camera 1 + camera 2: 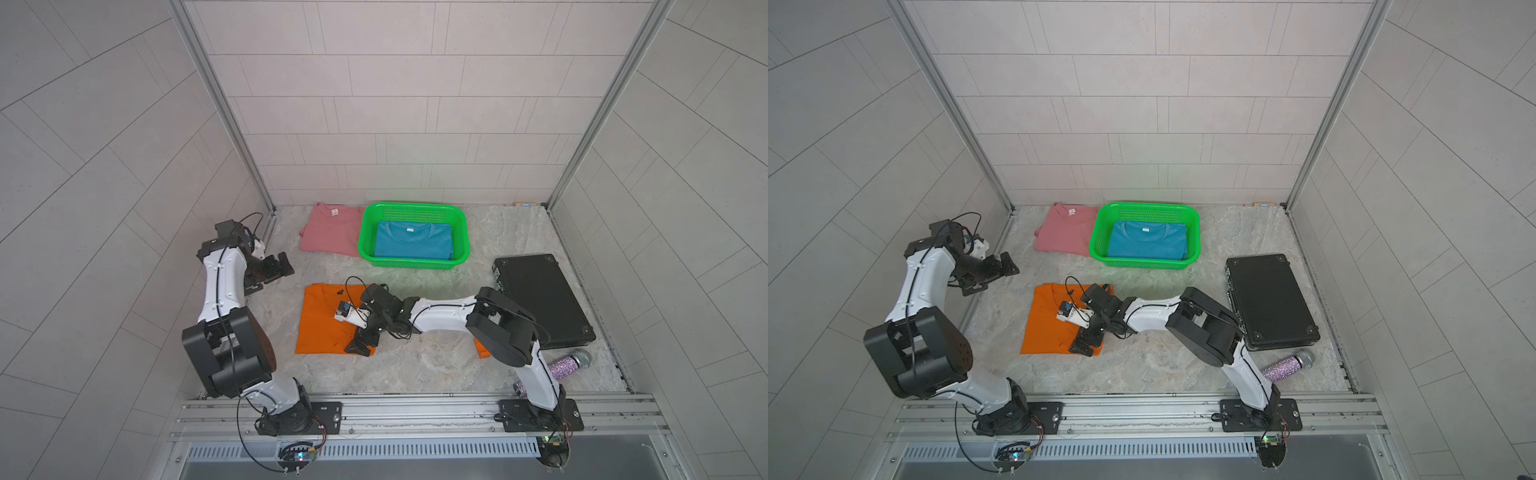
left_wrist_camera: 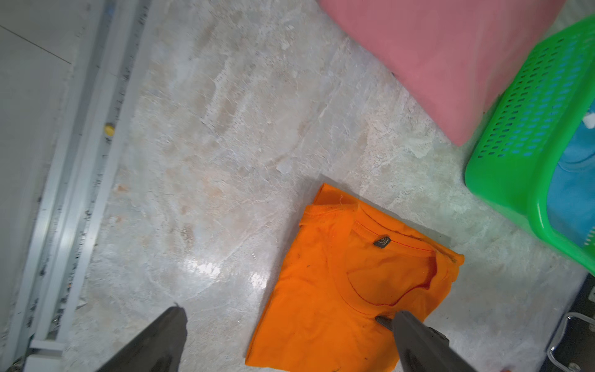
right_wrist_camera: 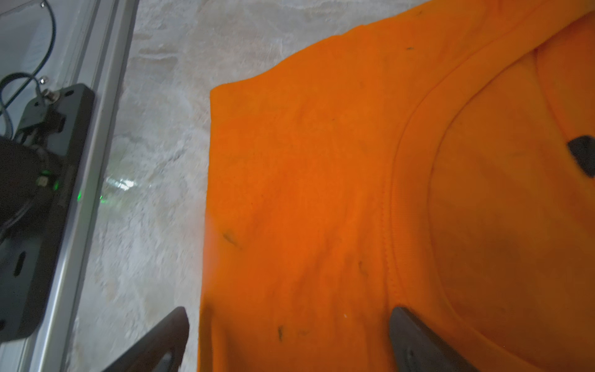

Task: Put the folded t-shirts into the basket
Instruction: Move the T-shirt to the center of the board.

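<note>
Your right arm is closest to the bright orange folded cloth t-shirt

Your right gripper sits low over its near right corner, jaws spread, gripping nothing. The left gripper, also spread and empty, hangs off to the left. Farther back, the dusty pink folded t-shirt lies against the bright green mesh plastic basket, which has the sky blue folded t-shirt inside.

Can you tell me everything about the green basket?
The basket is bright green plastic. It is shallow and rectangular, with rounded corners, a flared rim and walls full of little holes. It stands upright on the marbled table, near the back wall. A folded blue t-shirt lies flat inside it with its neck label facing up. The pink t-shirt lies right beside the basket and seems to touch its side.
</note>
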Available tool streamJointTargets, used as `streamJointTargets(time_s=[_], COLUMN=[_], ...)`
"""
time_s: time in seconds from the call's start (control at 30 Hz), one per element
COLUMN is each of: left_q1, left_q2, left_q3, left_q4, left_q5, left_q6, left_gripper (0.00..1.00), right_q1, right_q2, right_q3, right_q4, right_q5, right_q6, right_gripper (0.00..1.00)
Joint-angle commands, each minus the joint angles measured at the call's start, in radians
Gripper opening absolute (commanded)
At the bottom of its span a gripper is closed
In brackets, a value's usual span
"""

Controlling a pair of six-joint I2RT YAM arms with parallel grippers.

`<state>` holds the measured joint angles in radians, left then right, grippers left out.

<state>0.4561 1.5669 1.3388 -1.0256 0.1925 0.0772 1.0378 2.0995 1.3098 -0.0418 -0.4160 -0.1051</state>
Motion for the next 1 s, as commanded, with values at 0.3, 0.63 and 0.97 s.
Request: streamJointTargets(time_s=[0.3,0.63,0.97], left_q1=[-0.129,-0.329,-0.480], left_q2=[-0.019,0.026,0.082], left_q3=[-0.357,-0.437,-0.453], left_q4=[0.240,0.345,0.387], left_q5=[0.430,0.487,0.517], left_q6=[-0.117,-0.146,-0.129], left_gripper=[1.00,1.00,0.99], right_q1=[-0.065,-0.091,-0.125], right_q2=[-0.243,-0.444,-0.747], right_q3=[-0.408,-0.585,-0.611], right_q4=[-0.125,-0.137,-0.297], right_q5=[-0.041,-0.005,0.018], right_q6=[0.112,0.213,0.255], right_gripper=[1.00,1.00,1.00])
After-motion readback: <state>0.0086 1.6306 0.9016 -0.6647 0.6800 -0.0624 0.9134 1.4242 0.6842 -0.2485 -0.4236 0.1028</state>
